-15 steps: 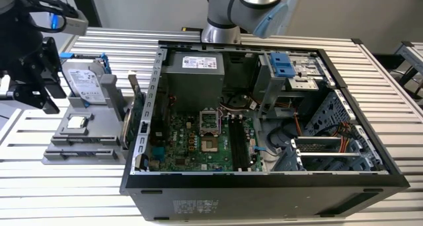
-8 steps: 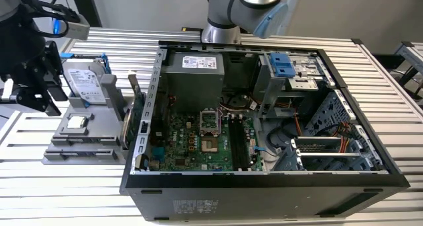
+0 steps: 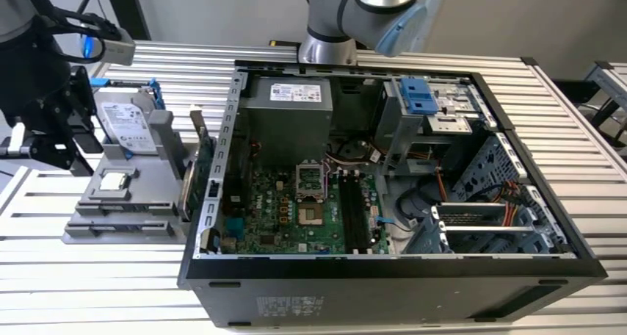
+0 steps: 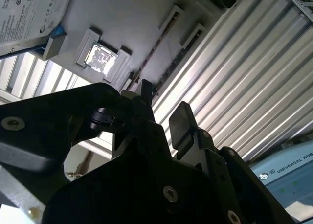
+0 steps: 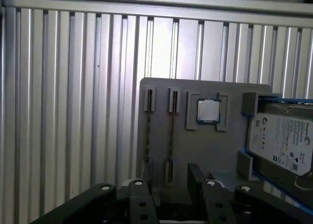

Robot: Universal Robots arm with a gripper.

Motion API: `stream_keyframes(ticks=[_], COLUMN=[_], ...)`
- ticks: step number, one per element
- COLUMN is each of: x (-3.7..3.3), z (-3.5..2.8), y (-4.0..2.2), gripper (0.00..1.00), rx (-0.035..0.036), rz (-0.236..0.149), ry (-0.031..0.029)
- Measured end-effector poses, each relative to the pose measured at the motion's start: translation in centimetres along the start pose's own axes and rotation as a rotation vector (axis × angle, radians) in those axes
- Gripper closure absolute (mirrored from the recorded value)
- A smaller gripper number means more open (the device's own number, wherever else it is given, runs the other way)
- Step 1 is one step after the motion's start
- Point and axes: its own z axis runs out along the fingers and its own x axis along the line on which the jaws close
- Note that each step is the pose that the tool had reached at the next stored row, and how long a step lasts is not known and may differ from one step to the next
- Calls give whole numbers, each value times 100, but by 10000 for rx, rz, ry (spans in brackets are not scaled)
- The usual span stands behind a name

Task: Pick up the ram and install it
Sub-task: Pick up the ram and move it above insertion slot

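**Open Gripper Above the Ram in Its Holder**

Found the gripper point(image 5: 167, 179) hanging over a grey holder point(image 5: 220, 150). Saw both black fingers point(image 5: 195, 177) spread apart, gripping nothing.

Spotted the ram point(image 5: 171, 136) in the first wrist view as a thin dark strip, standing on its edge in a long slot of the holder. Traced that slot straight to the gap between the fingers, with one finger off to each side and neither one touching the strip. Picked out the ram point(image 4: 155, 49) again in the second wrist view, as a thin dotted line leading toward the fingertips.

Noted a second long slot just beside the first, on the side away from the chip. Could not tell its contents.

Saw a small square chip point(image 5: 208, 110) lying flat in its own pocket, just beside the ram's slot. Saw a silver hard drive point(image 5: 279, 141) in a blue frame past the chip, at the holder's far end. Found the holder resting on a ribbed metal table point(image 5: 73, 111).

In the exterior view, found the holder just beside a big open computer case point(image 3: 392, 291), on the exterior view's left of it. Saw a green card point(image 3: 203, 175) standing up at the holder's edge nearest the case. Looked into the case and saw a green board point(image 3: 284, 210) lying flat, with long black slots point(image 3: 354, 211) on it, well apart from the ram. Saw the arm point(image 3: 338, 19) rising behind the case's far wall, and the gripper's black body at that view's left edge, near the hard drive.
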Motion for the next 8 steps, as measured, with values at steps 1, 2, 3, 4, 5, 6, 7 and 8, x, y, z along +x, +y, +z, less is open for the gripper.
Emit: stream_keyframes(ticks=[1,2,3,4,5,6,7,8], x=[0,0,0,1,1,1,2,2], z=[1,3,9,18,28,40,54,68], y=[0,0,0,0,0,0,0,0], gripper=[0,0,0,0,0,0,0,0], rx=[2,3,6,6,4,2,4,3], rz=[0,0,0,-1,-1,-1,-1,0], ry=[-1,-2,-4,-4,-3,-1,-3,-2])
